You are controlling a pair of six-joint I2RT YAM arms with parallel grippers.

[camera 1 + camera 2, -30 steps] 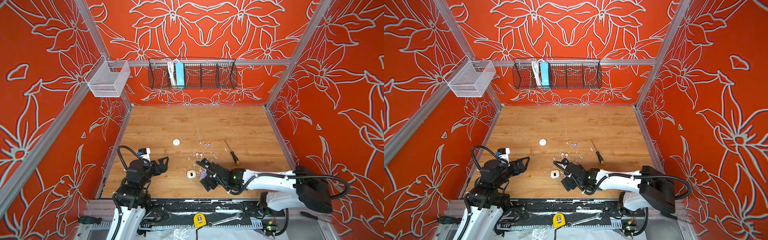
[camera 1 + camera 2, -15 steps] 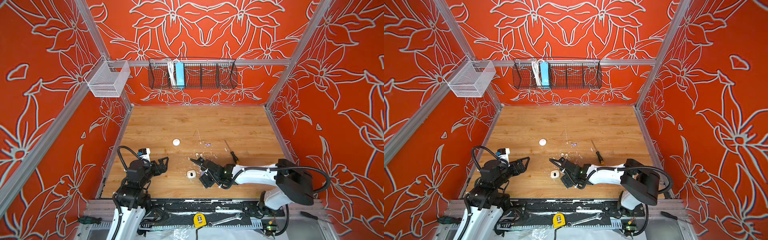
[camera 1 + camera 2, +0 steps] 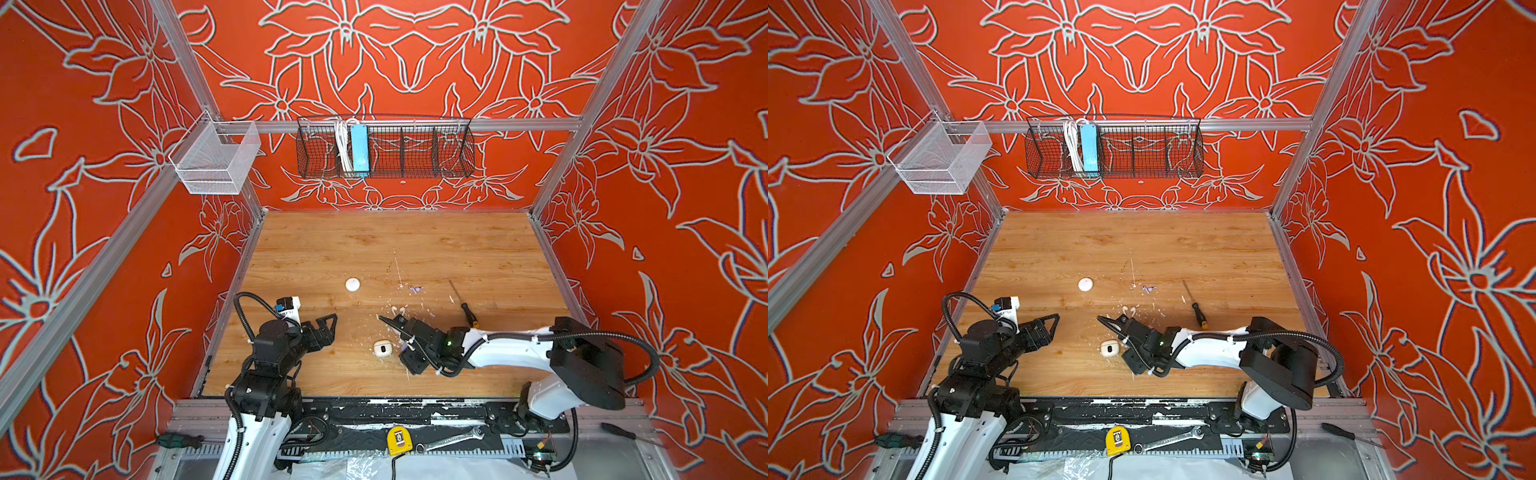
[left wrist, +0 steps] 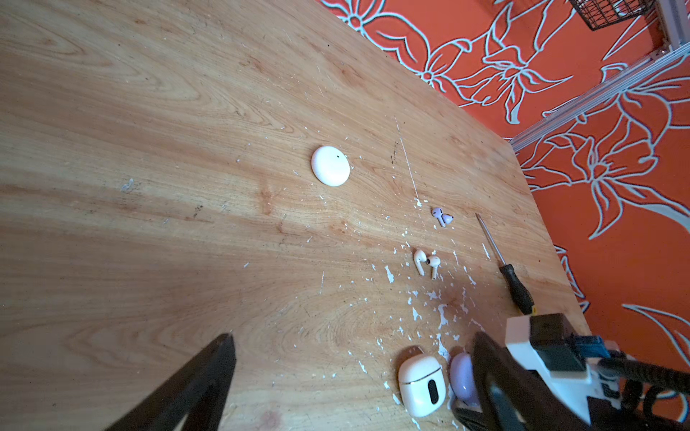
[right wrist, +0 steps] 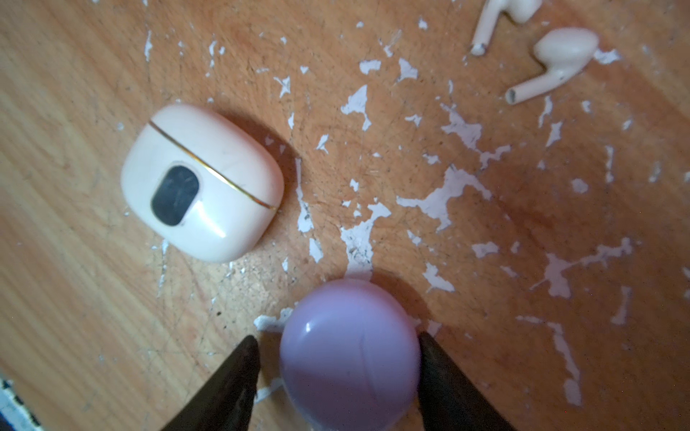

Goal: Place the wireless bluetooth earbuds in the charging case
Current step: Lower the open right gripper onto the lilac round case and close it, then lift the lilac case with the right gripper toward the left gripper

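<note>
Since a second ago the right arm (image 3: 511, 353) has swung its elbow inward over the wooden table (image 3: 374, 249), and its jaws have narrowed. The right gripper (image 5: 336, 336) now straddles the lavender charging case (image 5: 351, 369); one finger (image 5: 444, 384) touches its side, the other shows a thin gap, so it is not yet clamped. The case lid is shut and the case sits on the wood. The cream charging case (image 5: 201, 183) lies just beside it, not touching, lid shut. The cream earbuds (image 4: 419, 259) lie loose on the table near the gripper; the lavender earbuds (image 4: 437, 213) lie further out; a screwdriver (image 4: 517, 287) is beside both pairs; the round white case (image 4: 331, 166) is well apart. White paint flecks (image 5: 444, 197) are scattered around the cases. The left gripper (image 3: 330, 330) hangs wide open, holding nothing, away from all of it.
</note>
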